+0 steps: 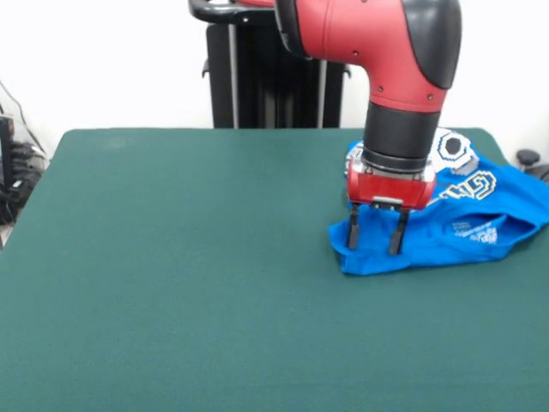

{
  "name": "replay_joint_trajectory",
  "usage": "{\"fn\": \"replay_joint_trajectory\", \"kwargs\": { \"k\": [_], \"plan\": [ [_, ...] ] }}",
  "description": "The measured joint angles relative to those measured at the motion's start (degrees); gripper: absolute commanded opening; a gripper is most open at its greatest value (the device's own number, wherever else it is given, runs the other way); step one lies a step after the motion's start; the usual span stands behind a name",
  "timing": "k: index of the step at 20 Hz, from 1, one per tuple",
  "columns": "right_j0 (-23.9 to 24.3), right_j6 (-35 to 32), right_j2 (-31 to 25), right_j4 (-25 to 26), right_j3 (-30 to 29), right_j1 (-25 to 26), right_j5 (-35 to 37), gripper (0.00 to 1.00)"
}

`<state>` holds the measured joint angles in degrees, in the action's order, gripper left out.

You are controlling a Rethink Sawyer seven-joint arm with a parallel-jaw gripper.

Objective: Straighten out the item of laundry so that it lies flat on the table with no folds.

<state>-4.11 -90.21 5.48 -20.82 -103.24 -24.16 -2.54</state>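
Toward the right edge of the table (171, 283), the item of laundry (467, 219) lies bunched in a crumpled ridge, its right end running out to that edge, with most of the green cloth bare beside it. Over the shirt's left end the gripper (375, 232) hangs from the red arm, its two black fingers (352, 232) spread apart and pointing straight down, their tips at or just into the folded blue hem; nothing is pinched between them yet. I judge this to be the grasping step: the shirt is far from flat, and the next move calls for closing on that left edge and drawing it away from the heap so the folds open. White print shows on the upper folds, parts of a pixel-style graphic and blocky letters, but creases break it up and no word can be read; smaller white writing lower down is likewise illegible.
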Motion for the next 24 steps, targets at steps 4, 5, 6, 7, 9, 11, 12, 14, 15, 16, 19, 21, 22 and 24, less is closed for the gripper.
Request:
{"fn": "replay_joint_trajectory", "kwargs": {
  "k": [4, 5, 6, 7, 9, 11, 12, 14, 15, 16, 19, 21, 22, 24],
  "plan": [
    [1.40, 0.00, -0.71, -0.20, -0.46, 0.17, -0.47, 0.00],
    [1.64, 0.00, -0.70, -0.44, -0.45, 0.30, -0.48, 0.00],
    [1.68, 0.00, -0.70, -0.54, -0.44, 0.32, -0.48, 0.00],
    [1.68, 0.00, -0.71, -0.57, -0.44, 0.32, -0.48, 0.00],
    [1.69, 0.00, -0.71, -0.61, -0.44, 0.33, -0.48, 0.00],
    [1.72, 0.00, -0.75, -0.60, -0.45, 0.38, -0.48, 0.00],
    [1.74, 0.00, -0.75, -0.62, -0.43, 0.40, -0.48, 0.00],
    [1.90, 0.00, -0.85, -0.62, -0.43, 0.61, -0.48, 0.00],
    [1.95, 0.00, -0.88, -0.62, -0.43, 0.71, -0.48, 0.00],
    [2.00, 0.00, -0.90, -0.61, -0.44, 0.88, -0.48, 0.00],
    [2.25, 0.00, -1.05, -0.61, -0.43, 1.72, -0.51, 0.00],
    [2.43, 0.00, -1.19, -0.61, -0.42, 1.77, -0.49, 0.00],
    [2.48, 0.00, -1.22, -0.61, -0.43, 1.74, -0.48, 0.00],
    [2.51, 0.00, -1.24, -0.61, -0.43, 1.68, -0.48, 0.00]
  ]
}}
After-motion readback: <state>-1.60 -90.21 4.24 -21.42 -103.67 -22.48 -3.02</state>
